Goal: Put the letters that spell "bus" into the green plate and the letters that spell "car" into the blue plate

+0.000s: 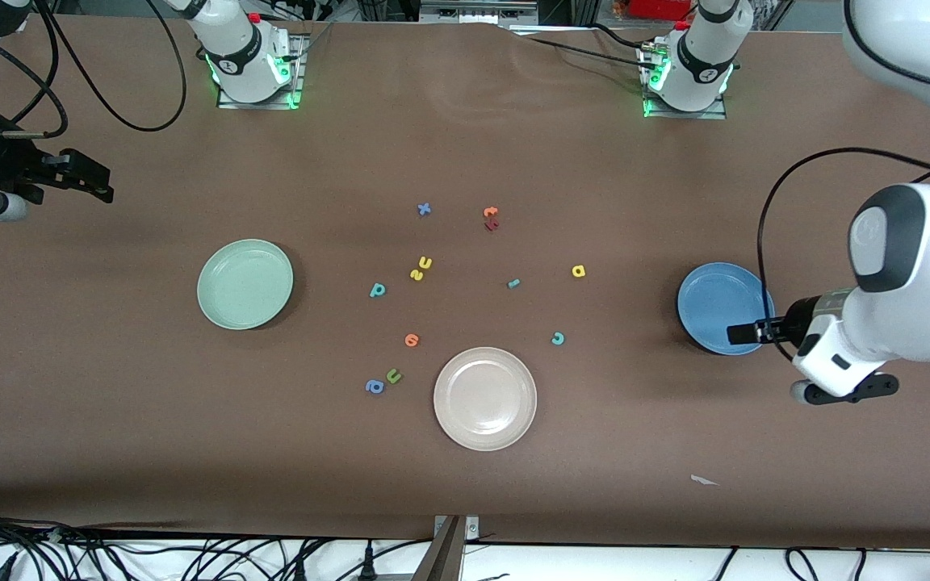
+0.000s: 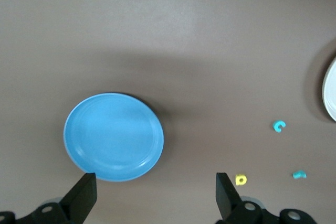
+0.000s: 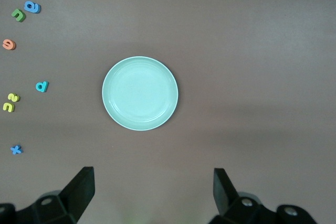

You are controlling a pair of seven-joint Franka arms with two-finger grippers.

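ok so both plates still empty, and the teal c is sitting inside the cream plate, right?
Not quite. The teal c lies on the bare table, beside the cream plate toward the left arm's end, not in it; the front view shows this. The green plate and blue plate are indeed empty.

Even, bright overhead light falls on the brown counter [image 1: 465,484]. The blue plate [image 2: 113,136] throws a soft, broad shadow toward 1 o'clock in the left wrist view. Green lamps glow at both arm bases. The front view stays sharp; no glare shows.
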